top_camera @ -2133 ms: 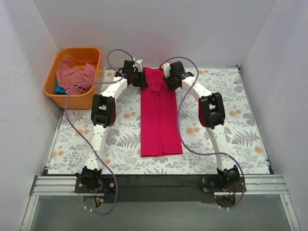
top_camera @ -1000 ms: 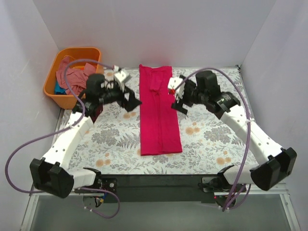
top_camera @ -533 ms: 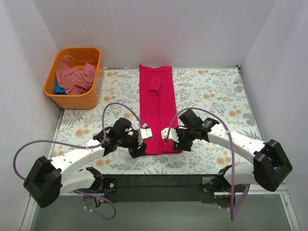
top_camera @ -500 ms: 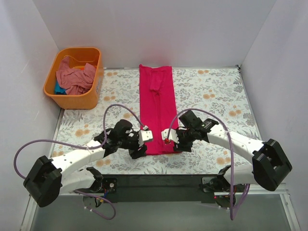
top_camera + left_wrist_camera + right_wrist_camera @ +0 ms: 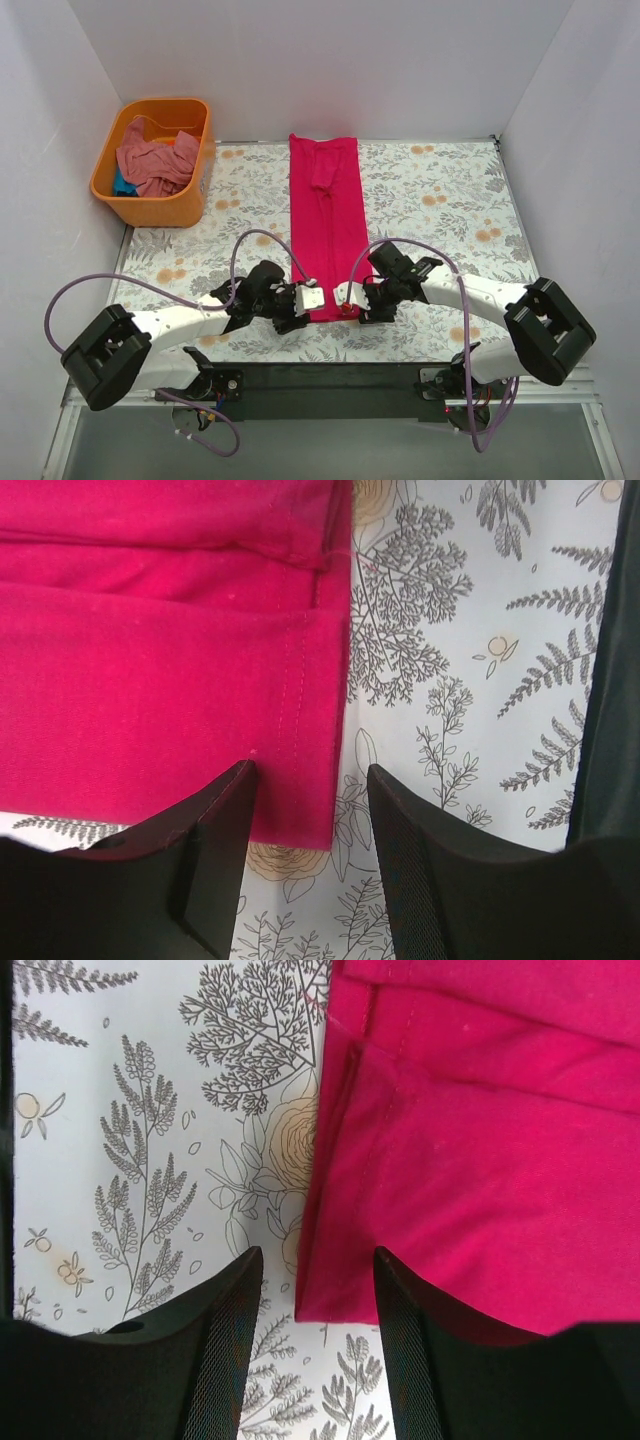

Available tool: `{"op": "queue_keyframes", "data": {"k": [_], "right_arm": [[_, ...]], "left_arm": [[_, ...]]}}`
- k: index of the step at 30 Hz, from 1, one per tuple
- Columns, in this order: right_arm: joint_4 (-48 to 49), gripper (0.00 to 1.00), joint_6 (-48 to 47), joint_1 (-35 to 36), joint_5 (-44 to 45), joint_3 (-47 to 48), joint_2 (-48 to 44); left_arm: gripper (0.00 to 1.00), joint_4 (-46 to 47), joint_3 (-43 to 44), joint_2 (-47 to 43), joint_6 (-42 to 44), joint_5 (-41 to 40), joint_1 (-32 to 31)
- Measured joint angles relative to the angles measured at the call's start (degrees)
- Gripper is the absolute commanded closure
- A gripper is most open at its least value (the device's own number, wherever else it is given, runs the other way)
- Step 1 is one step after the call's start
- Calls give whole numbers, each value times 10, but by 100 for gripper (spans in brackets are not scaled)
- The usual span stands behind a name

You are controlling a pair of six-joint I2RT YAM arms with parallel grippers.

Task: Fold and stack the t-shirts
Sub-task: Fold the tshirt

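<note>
Straddling near hem corners of crimson t-shirt (image 5: 325, 230): left jaws and right jaws both parted, not clamped.

Seen from above, the left gripper (image 5: 310, 298) and right gripper (image 5: 345, 296) cover the near hem corners of the crimson tee (image 5: 325, 230). Whether their fingers touch cloth is too small to tell there. Each wrist view crops the tee at the top and one side, and its own fingers (image 5: 215, 860) at the bottom. In the tub (image 5: 150, 212), the salmon tee (image 5: 150, 160) buries all but a sliver of the teal tee (image 5: 122, 186).
</note>
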Motion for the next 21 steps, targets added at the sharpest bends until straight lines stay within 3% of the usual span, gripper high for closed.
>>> {"op": "queue_keyframes", "data": {"k": [3, 7, 16, 18, 21], "right_arm": [[16, 50, 0, 0, -3, -8, 18], [40, 64, 2, 0, -8, -7, 27], [63, 98, 6, 1, 3, -11, 29], [65, 99, 10, 3, 7, -11, 29], [65, 99, 14, 5, 10, -11, 27]], "left_arm": [[53, 8, -9, 14, 12, -3, -3], [56, 22, -12, 21, 24, -4, -3], [89, 42, -10, 41, 41, -1, -3], [99, 42, -3, 49, 45, -5, -3], [100, 34, 7, 56, 50, -7, -3]]}}
